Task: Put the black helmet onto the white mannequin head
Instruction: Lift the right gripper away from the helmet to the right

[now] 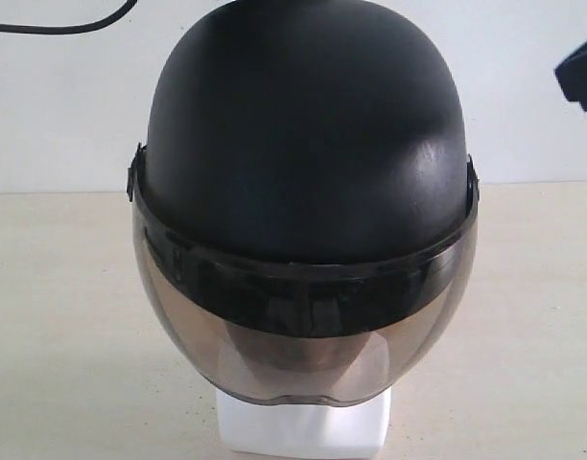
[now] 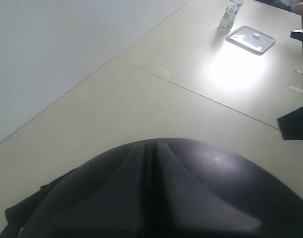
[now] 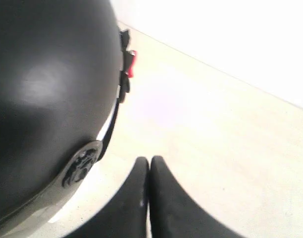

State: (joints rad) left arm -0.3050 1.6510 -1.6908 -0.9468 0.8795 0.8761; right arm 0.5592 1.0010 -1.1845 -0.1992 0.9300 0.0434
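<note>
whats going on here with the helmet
A two-armed robot is fitting a black helmet onto a white mannequin head. The helmet now sits on the head with its tinted visor down over the face, and only the white neck base shows below it. The right gripper is beside the helmet, apart from it, with its jaws shut and empty. The left arm's camera looks across the top of the helmet from close by. The job looks done, or nearly so.

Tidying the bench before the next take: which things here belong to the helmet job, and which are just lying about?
Job: black helmet; white mannequin head under it.
Lying about: plastic bottle; shiny tray; black cable.
</note>
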